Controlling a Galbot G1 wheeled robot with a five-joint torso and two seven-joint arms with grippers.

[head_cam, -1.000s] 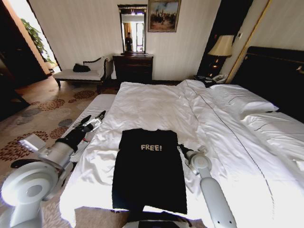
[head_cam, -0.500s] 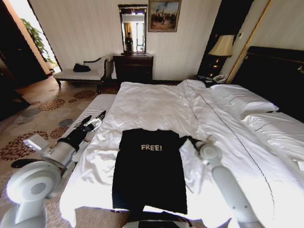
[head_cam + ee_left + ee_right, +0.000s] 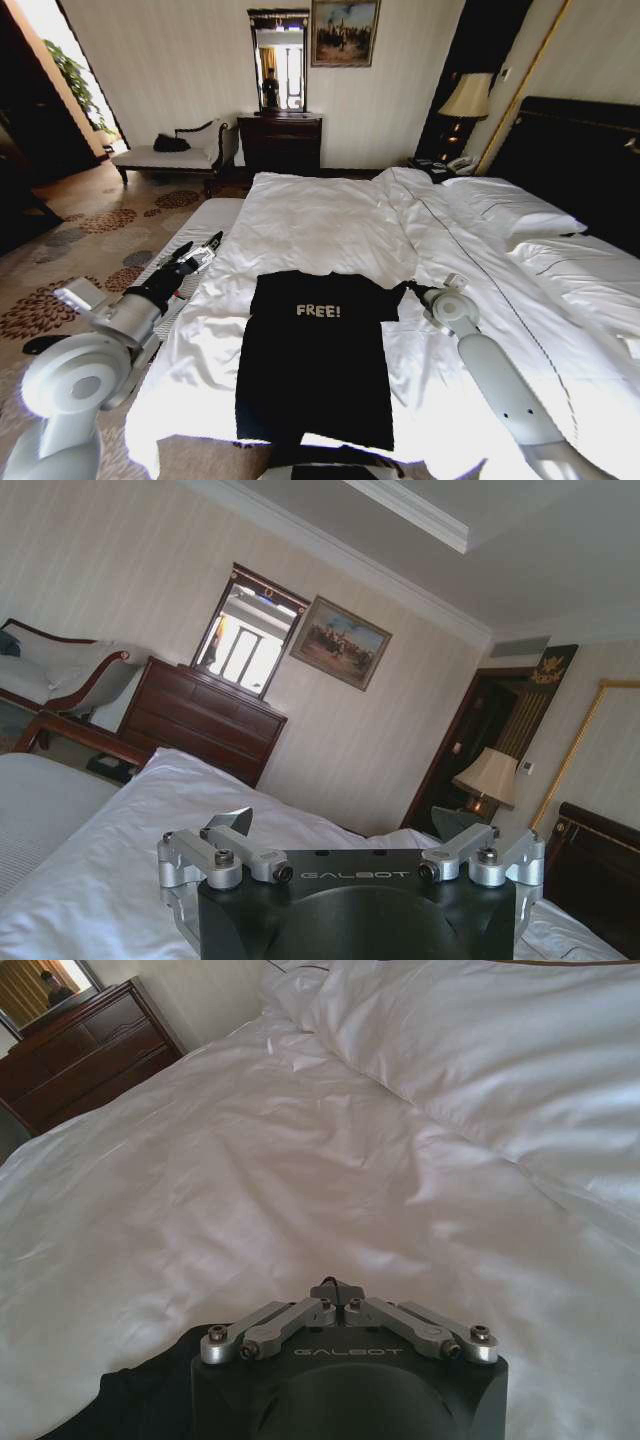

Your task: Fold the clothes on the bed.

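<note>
In the head view, the black "FREE!" T-shirt (image 3: 315, 355) lies flat in the lower centre of the frame on the white duvet (image 3: 330, 230) of the bed (image 3: 585, 150), while the right gripper (image 3: 408, 291) at centre right is clenched on the shirt's right sleeve, drawn out sideways, and the left gripper (image 3: 203, 251) hangs at centre left beside the mattress edge. In the left wrist view, the left gripper (image 3: 352, 845) at the bottom stands released, its fingers spread wide, facing the dark dresser (image 3: 195, 720) and mirror (image 3: 245, 630) at upper left. In the right wrist view, the right gripper (image 3: 338, 1290) at bottom centre has its fingers pinched together on dark fabric, with the T-shirt (image 3: 140, 1400) at lower left and the duvet (image 3: 330, 1150) spread above.
</note>
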